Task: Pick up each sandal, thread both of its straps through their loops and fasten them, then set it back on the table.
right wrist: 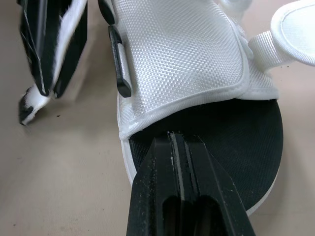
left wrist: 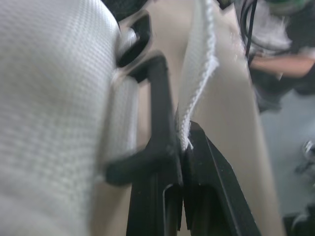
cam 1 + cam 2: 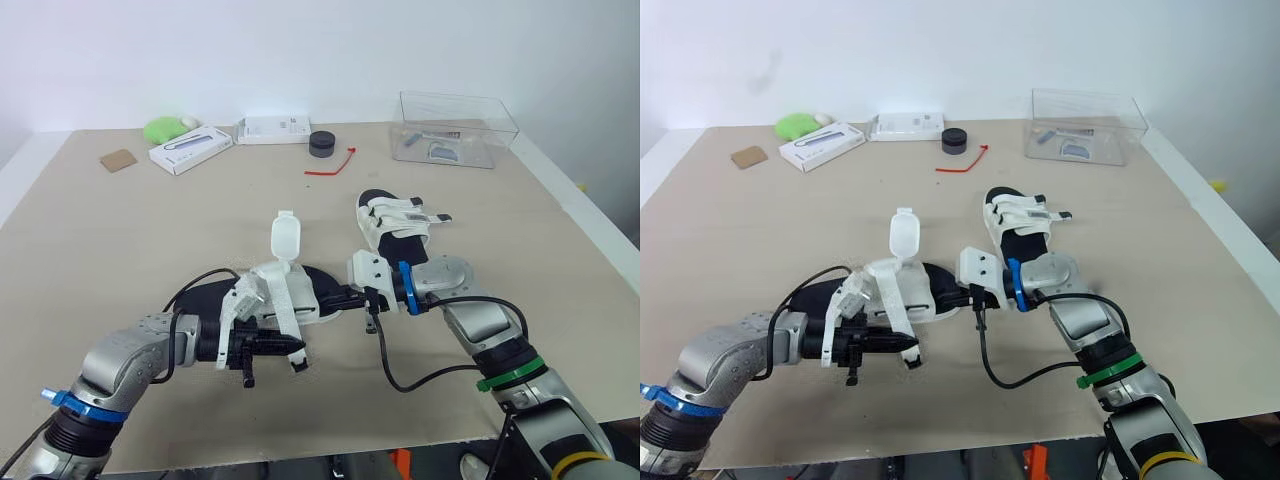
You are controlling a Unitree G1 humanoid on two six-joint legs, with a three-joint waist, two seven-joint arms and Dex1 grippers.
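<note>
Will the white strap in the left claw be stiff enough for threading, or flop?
Likely floppy: the strap sags from the sandal to the left claw, its tip dangling beyond. Its coarse weave probably grips well; the frayed edge may snag.

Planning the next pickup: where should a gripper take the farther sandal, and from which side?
Probably the sandal at its far end, pinched across the sole's width, coming down from above. That end shows bare black footbed, while the straps bunch over the middle, tips poking toward the robot's right, so a side approach could snag them.
</note>
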